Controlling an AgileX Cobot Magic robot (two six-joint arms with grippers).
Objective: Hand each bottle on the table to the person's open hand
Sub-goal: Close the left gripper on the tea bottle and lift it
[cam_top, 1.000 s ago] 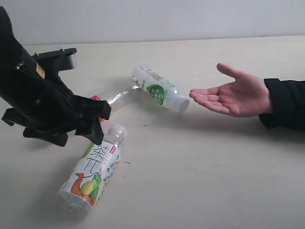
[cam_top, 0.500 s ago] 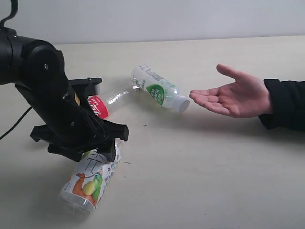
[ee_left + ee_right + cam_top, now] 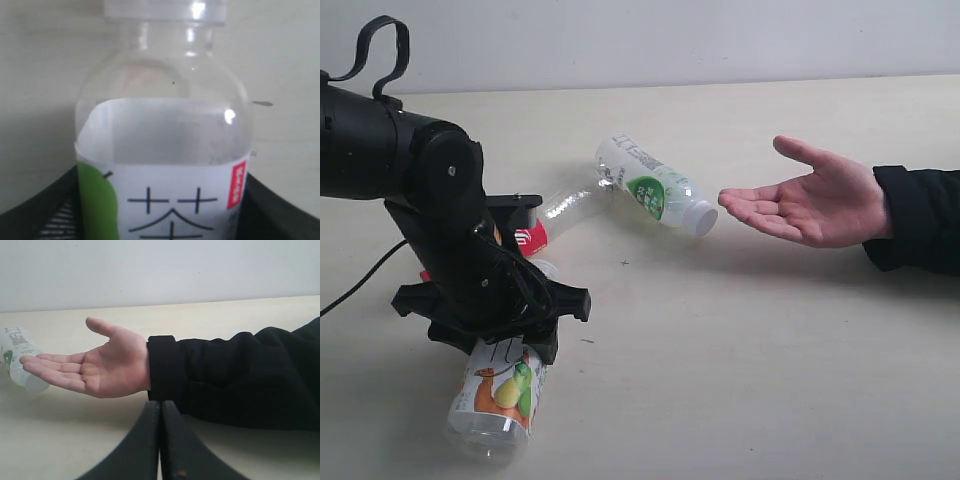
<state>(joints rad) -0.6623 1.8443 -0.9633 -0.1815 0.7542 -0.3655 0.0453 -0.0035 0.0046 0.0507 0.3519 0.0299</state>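
Left arm, tea bottle pickup.

- Table (image 3: 740,360): 3 bottles visible, all lying on their sides. No 4th in view.
- Tea-label bottle (image 3: 500,395) lies at the near left, directly under the left gripper (image 3: 500,335). Its long axis runs from the base nearest the camera to the cap (image 3: 164,10), which points away and slightly toward the middle of the table.
- The left gripper's 2 fingers (image 3: 45,215) stand spread, 1 on each flank of the bottle at the top of the label, set across the long axis. The wrist view does not show whether they already press the plastic. The bottle rests on the table.
- Clear red-label bottle (image 3: 555,215) sits just behind the left arm. White-green label bottle (image 3: 650,190) is nearer the middle, cap toward the person's hand (image 3: 810,205).
- The hand is open, palm up, well apart from the tea bottle on the far right.
- Right gripper (image 3: 160,440): fingers pressed together, holding nothing, close to the person's sleeve.

Judgement: the left arm is the nearer one; after lifting, the carry runs rightward across the table.
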